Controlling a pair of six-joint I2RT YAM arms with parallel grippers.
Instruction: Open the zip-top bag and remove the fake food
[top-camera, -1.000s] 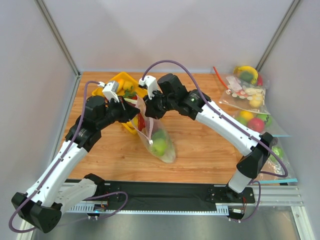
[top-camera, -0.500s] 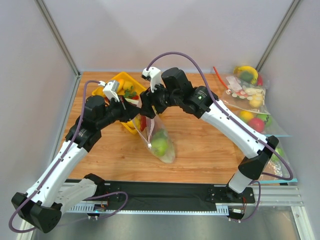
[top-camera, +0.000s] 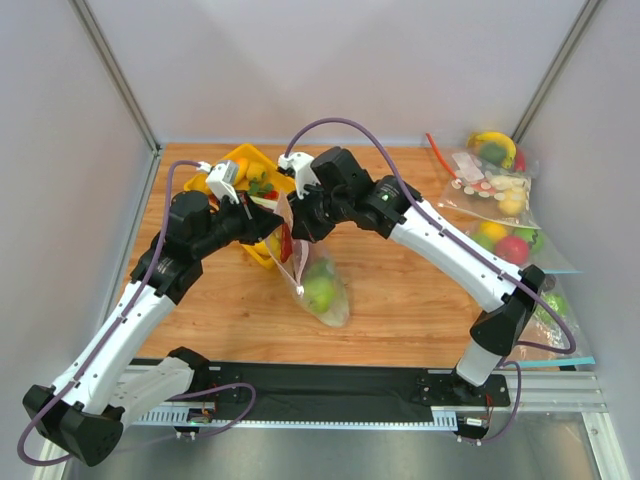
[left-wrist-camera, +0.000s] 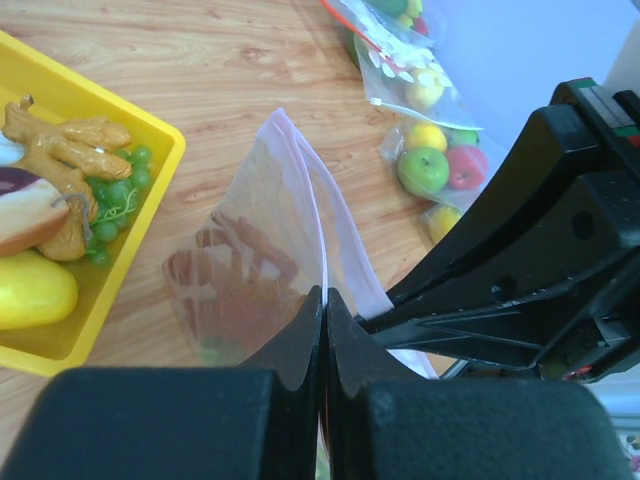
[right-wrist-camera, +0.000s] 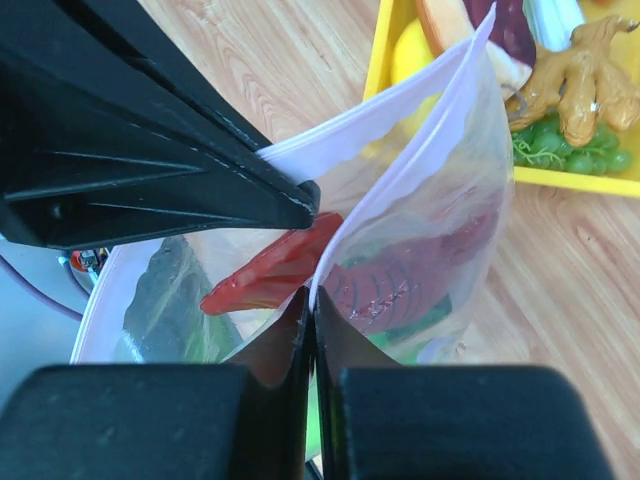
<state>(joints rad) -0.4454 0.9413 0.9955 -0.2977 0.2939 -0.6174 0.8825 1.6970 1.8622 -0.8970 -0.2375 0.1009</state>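
Observation:
The zip-top bag (top-camera: 318, 285) hangs upright between both grippers, its bottom resting on the table. My left gripper (left-wrist-camera: 324, 296) is shut on one lip of the bag's mouth (left-wrist-camera: 262, 235). My right gripper (right-wrist-camera: 308, 296) is shut on the other lip (right-wrist-camera: 440, 190). The pale zip strips are parted, so the mouth is open. Inside the bag are the red lobster (right-wrist-camera: 262, 278), the lettuce head (right-wrist-camera: 168, 300) and the round green fruit (top-camera: 319, 293). In the top view the two grippers, left (top-camera: 272, 224) and right (top-camera: 301, 224), sit close together above the bag.
A yellow tray (top-camera: 236, 158) holding toy food, including grapes (left-wrist-camera: 118, 192) and a yellow fruit (left-wrist-camera: 30, 292), stands just behind the bag. Several other clear bags of toy fruit (top-camera: 497, 190) lie along the right edge. Grey walls close in the table on three sides.
My right wrist rose and swung back half a second ago, then came back down to about where it was. Both grippers have kept hold of the bag's lips. The left arm has stayed still.

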